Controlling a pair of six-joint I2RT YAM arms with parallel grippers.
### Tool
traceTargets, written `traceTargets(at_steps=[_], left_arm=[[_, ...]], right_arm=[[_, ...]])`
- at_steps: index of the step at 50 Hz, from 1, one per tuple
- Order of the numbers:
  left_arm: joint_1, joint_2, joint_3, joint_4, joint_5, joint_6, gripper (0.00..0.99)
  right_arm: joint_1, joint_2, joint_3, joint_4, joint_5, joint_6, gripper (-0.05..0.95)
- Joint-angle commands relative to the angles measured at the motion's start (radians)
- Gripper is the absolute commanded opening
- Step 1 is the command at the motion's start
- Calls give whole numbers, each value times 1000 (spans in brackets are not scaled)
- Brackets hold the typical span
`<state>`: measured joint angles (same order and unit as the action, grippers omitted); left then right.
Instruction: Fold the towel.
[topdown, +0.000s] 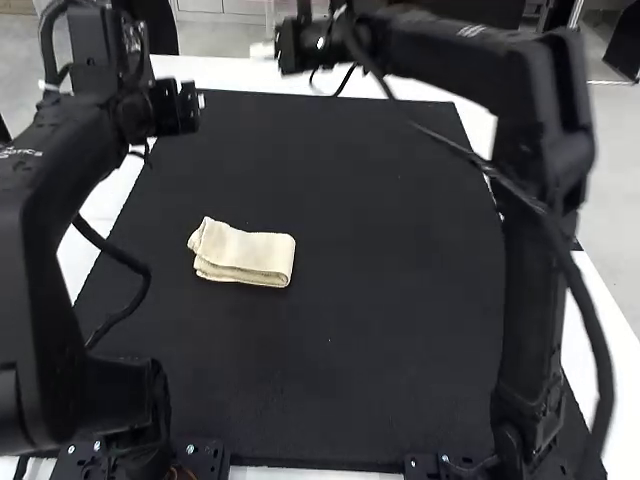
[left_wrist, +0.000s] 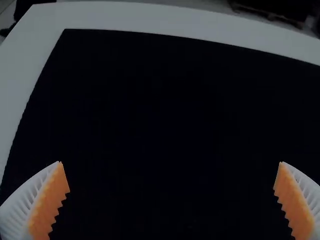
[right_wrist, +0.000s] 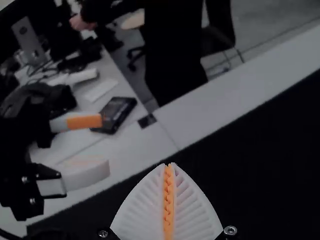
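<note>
Towel (topdown: 262, 250) lies folded on the black mat (topdown: 380, 300) — left gripper (topdown: 199, 101) spread wide and empty, right gripper (topdown: 262, 50) pressed together — holding nothing.

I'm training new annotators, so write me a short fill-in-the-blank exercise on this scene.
1. The folded towel lies on a mat whose color is ____.
2. The right gripper is shut, while the left gripper is ____.
3. The pads on the right gripper's white fingers are ____.
4. The table around the mat is ____.

Missing words: black; open; orange; white.
</note>
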<state>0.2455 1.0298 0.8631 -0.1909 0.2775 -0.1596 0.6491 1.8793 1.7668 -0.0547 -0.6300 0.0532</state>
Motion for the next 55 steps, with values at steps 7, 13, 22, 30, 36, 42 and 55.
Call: traceTargets(at_steps=[7, 13, 22, 30, 36, 42, 55], left_arm=[[-55, -57, 94, 4, 9, -49, 961], [-95, -68, 120, 8, 11, -60, 957], [-138, -100, 166, 13, 11, -70, 957], [-157, -165, 192, 13, 15, -86, 957], [-172, -237, 186, 13, 22, -84, 957], [-184, -324, 154, 34, 19, -86, 957], [-172, -496, 85, 51, 11, -89, 956]], right_arm=[[-92, -255, -93, 50, 39, 40, -8], [-175, -375, -162, 93, 59, 73, -5], [-319, -563, -276, 177, 59, 155, -5], [-447, -735, -342, 236, 38, 255, -3], [-546, -859, -386, 239, -14, 315, 2], [-592, -971, -474, 276, -36, 339, 8], [-684, -1209, -667, 394, -62, 482, 8]])
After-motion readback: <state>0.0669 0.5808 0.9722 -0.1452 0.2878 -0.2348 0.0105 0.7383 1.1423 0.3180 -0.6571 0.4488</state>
